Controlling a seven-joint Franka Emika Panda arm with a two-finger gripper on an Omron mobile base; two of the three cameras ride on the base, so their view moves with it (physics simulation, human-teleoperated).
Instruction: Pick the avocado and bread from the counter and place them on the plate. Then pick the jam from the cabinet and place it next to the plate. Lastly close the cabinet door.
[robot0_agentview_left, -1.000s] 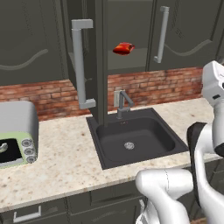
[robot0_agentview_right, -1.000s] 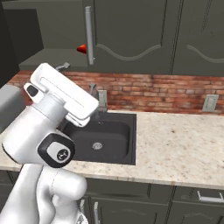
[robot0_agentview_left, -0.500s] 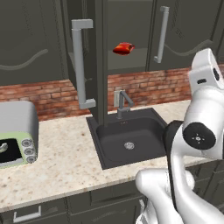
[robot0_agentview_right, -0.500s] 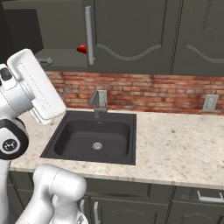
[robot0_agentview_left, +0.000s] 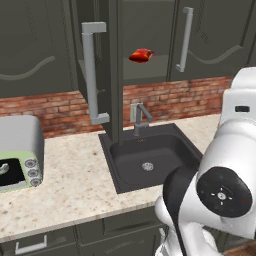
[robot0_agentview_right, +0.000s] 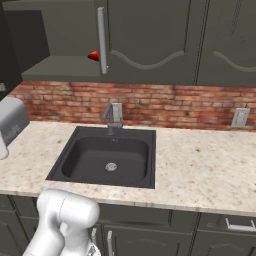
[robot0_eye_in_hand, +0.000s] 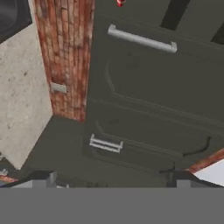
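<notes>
Gripper (robot0_eye_in_hand: 111, 177) jaws spread wide, nothing between them, tips low in the hand view, aimed at closed dark wall-cabinet fronts, brick wall beside them. Arm's white elbow sits low in both base views. Beige speckled counter (robot0_agentview_left: 75, 185) ahead, black sink (robot0_agentview_left: 147, 162) sunk in it, faucet (robot0_agentview_left: 138, 116) behind, toaster oven (robot0_agentview_left: 17, 152) at the left end. Above and further back, the cabinet (robot0_agentview_left: 145, 62) stands open; cabinet door (robot0_agentview_left: 111, 70) swung out edge-on, long grey bar handle (robot0_agentview_left: 91, 72) on it. The jam (robot0_agentview_left: 141, 54), squat red jar, sits on the inner shelf, clear of the walls. Probably rigid, light, smooth sided, so could slip; best pinched across its middle, fingers level, approach straight in from the front. Avocado, bread and plate can't be placed from here.
</notes>
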